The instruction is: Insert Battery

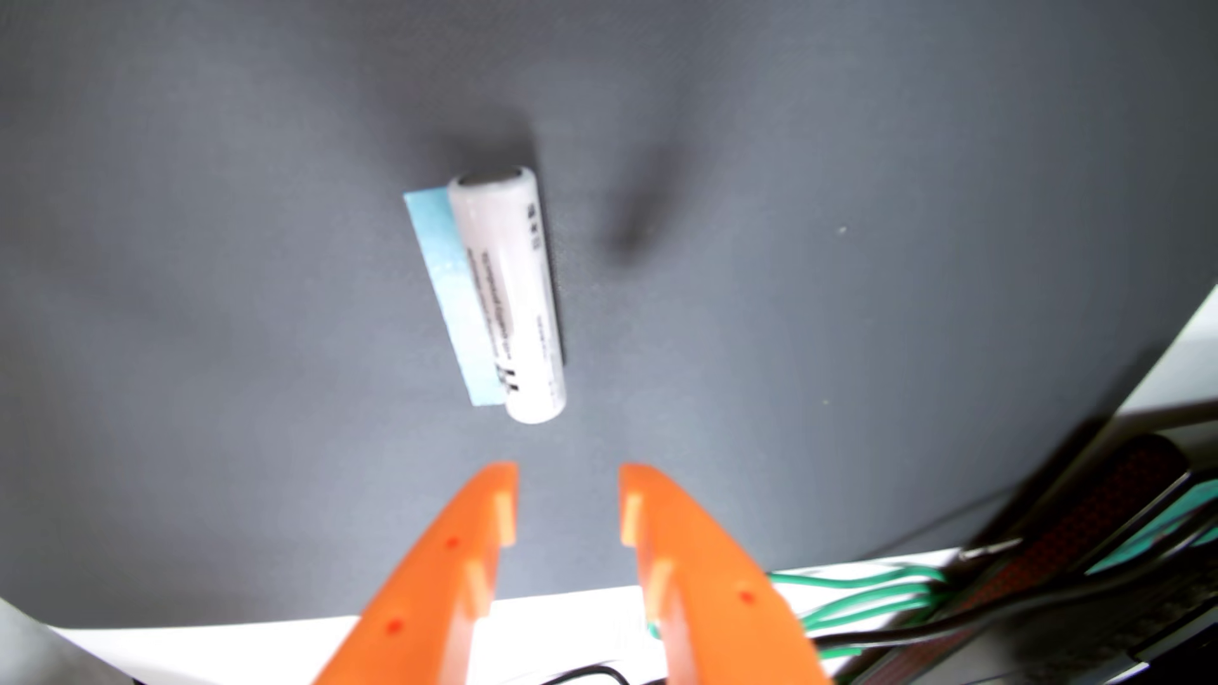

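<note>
A white cylindrical battery (511, 296) with dark print lies on a dark grey mat (231, 296), its length running away from the camera. It rests against a light blue strip (443, 290) on its left side. My gripper (569, 487) has two orange fingers (461, 566) that enter from the bottom edge. It is open and empty, with its tips a short way in front of the battery's near end. No battery holder shows in this view.
The mat ends on a white surface (567, 612) at the bottom. Green wires (850, 586) and black cables run to dark electronic parts (1087, 540) at the bottom right. A dark smudge-like shadow (636, 224) lies right of the battery.
</note>
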